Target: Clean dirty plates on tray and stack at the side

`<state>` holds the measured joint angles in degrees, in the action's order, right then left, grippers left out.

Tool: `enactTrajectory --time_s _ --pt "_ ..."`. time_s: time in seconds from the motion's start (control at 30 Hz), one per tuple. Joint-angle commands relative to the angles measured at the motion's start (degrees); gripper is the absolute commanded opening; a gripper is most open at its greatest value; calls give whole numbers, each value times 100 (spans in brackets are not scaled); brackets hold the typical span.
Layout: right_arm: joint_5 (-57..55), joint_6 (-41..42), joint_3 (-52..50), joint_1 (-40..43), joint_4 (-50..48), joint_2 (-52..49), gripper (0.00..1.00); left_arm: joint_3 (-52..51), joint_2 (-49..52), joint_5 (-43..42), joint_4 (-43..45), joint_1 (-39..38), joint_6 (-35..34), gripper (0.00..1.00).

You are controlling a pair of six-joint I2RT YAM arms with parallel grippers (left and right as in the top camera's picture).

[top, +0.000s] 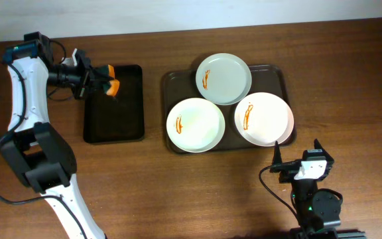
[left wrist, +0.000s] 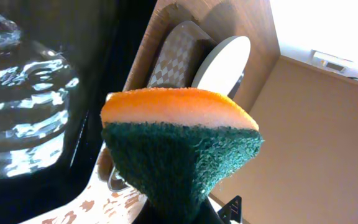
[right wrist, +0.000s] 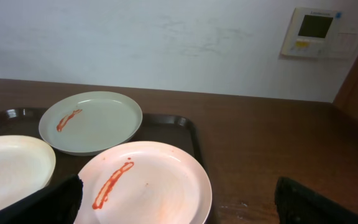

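Left claw [top: 106, 83] is clenched on the orange-topped, green-backed scrub sponge [top: 112, 85], hanging over the top-left corner of the shallow black rectangular tray [top: 128, 119]. That tray is glossy in the left wrist view, possibly liquid, can't confirm. Right claw [top: 296, 147] is released, fingers wide, parked over the wooden surface [top: 350, 66] just off the front-right corner of the brown rectangular serving tray [top: 174, 86].

All three plates are on the brown tray, each with a red sauce streak and none cleaned: pale green round plate [top: 223, 78] at the back, left white round plate [top: 195, 125] and right white round plate [top: 264, 118] in front.

Risks as I see them:
- The plate rims meet or overlap and I can't tell which lies on top. Scrubbing one will likely shove its neighbours.
- Nothing is pinning any plate. If I wipe one-armed, it probably skates or spins.
- The right white plate looks to ride the tray rim, so pressing on its edge could tip it.
- Only part of the sponge sits in the grip, so a hard push may twist it loose.
- If the sponge is wet, it drips on the way across.
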<state>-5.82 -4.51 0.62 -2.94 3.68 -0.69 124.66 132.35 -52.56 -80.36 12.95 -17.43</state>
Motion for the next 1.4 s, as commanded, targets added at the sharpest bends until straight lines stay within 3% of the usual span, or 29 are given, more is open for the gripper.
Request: enactTrajectory --time_s 0.0,0.33,0.47,0.6,0.67,0.7,0.83,0.87,0.93,1.1,1.23,1.3,1.37 --pt "-85 24 -31 -42 42 33 98 0 -48 -146 -7 39 -11 0" --pt "-85 24 -31 -44 42 33 98 -2 -48 160 20 39 42 0" --pt "-87 24 -31 -42 42 33 98 -415 20 1565 671 -15 57 0" --pt "-87 24 -31 -44 42 33 98 -925 179 1008 706 -15 61 0" --pt "-87 24 -31 -42 42 33 98 -774 162 -380 684 -2 81 0" --pt "-87 24 -31 -44 42 33 98 -623 162 -662 686 13 79 0" --pt "-87 24 -31 -42 42 33 98 334 162 -686 295 22 79 0" --pt "-87 24 -31 -44 42 33 98 332 162 -413 291 24 81 0" --pt "-87 24 -31 -44 42 33 98 94 201 994 289 -9 107 0" --pt "-87 24 -31 -44 42 33 98 -1137 278 1318 844 -339 557 0" --pt "-85 24 -31 -44 42 33 99 92 -164 1344 120 -334 828 0" --pt "-87 24 -31 -44 42 33 98 1054 -389 1895 -330 -343 831 0" --pt "-87 24 -31 -44 42 33 98 916 -308 2090 -334 -343 833 0"
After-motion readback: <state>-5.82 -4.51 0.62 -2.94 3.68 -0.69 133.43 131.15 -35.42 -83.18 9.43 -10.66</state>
